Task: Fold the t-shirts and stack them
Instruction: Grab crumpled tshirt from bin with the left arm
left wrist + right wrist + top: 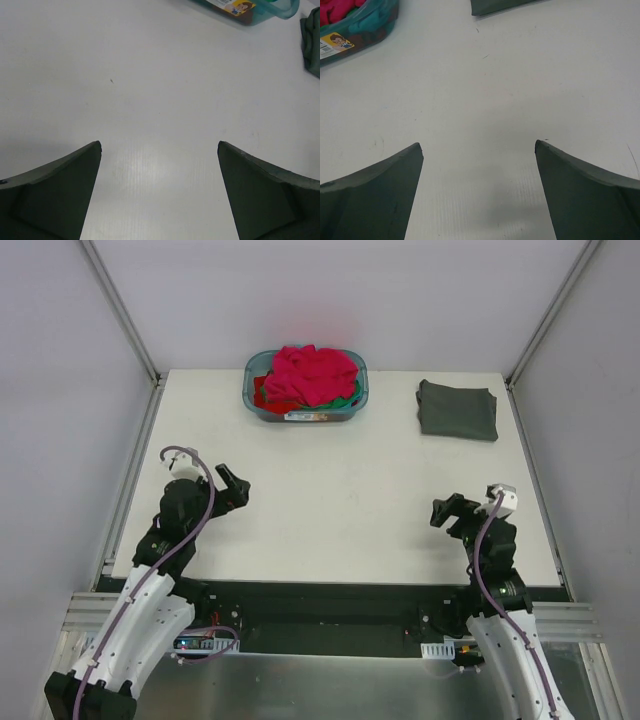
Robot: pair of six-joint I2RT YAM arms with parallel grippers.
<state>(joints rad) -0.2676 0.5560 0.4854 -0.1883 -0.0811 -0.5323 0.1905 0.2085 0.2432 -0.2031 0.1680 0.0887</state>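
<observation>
A crumpled crimson-pink t-shirt (312,374) lies on top of a pile in the blue-green basket (252,398) at the back of the table, with bits of red (262,392) and green (347,397) cloth under it. A folded dark grey t-shirt (458,409) lies flat at the back right; its edge shows in the right wrist view (495,5) and the left wrist view (312,40). My left gripper (238,486) is open and empty over bare table at the near left. My right gripper (443,510) is open and empty at the near right.
The white table (330,500) is ringed by a metal frame with grey walls behind. The basket shows in the left wrist view (260,11) and the right wrist view (360,25), with a sticker (336,42) on its wall.
</observation>
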